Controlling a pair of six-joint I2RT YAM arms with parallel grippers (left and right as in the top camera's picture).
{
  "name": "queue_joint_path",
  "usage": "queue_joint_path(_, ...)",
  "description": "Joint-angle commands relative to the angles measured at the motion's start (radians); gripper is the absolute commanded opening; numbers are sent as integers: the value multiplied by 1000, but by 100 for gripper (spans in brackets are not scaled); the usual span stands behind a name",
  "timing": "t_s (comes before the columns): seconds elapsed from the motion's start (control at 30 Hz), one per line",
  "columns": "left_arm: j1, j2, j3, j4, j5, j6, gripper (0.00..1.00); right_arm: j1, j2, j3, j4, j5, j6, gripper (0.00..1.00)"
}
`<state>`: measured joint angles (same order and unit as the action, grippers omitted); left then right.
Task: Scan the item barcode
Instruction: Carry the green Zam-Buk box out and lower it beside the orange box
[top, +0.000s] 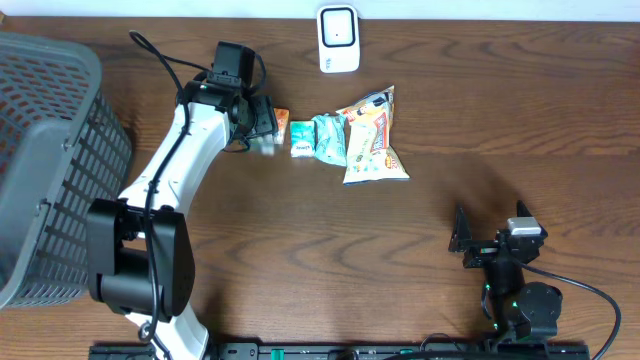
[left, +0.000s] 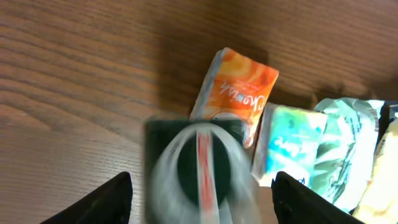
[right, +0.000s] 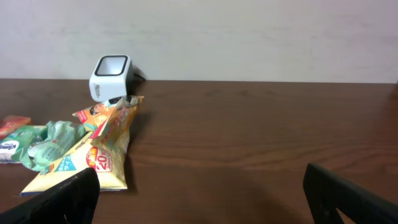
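Observation:
My left gripper (top: 259, 126) hovers at the left end of a row of snack items, its jaws open. Between the black fingers (left: 109, 199), but touching neither, is a blurred dark green and white pack (left: 198, 165) with a red stripe. Beyond it lie an orange packet (left: 237, 93), a teal pack (left: 287, 146) and a pale green bag (left: 345, 143). The white barcode scanner (top: 338, 38) stands at the table's back edge. My right gripper (top: 470, 245) rests open and empty at the front right.
A large grey mesh basket (top: 50, 170) fills the left side of the table. A yellow snack bag (top: 372, 135) ends the row on the right, just below the scanner (right: 111, 76). Bare wood lies before my right gripper (right: 205, 199).

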<state>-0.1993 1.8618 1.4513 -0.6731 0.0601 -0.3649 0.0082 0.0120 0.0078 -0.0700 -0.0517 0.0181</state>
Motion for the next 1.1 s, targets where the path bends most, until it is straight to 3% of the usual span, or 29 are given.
queue_joint_path(0.0, -1, 1, 9, -11, -25, 14, 82, -5, -5, -2, -3, 0, 11, 99)
queue_joint_path(0.13, -1, 1, 10, -13, -28, 95, 86, -5, -5, -2, -3, 0, 11, 99)
queue_joint_path(0.17, 0, 1, 10, -13, -28, 111, 79, -5, -5, -2, -3, 0, 11, 99)
queue_joint_path(0.27, 3, -5, 14, -16, -28, 110, 45, -5, -5, -2, -3, 0, 11, 99)
queue_joint_path(0.33, 3, -11, 14, -23, -28, 110, 11, -5, -5, -2, -3, 0, 11, 99)
queue_joint_path(0.37, 2, -12, 14, -28, -27, 109, 8, -5, -5, -2, -3, 0, 11, 99)
queue_joint_path(1.07, 3, -13, 14, -215, -76, 103, 7, -5, -5, -2, -3, 0, 11, 99)
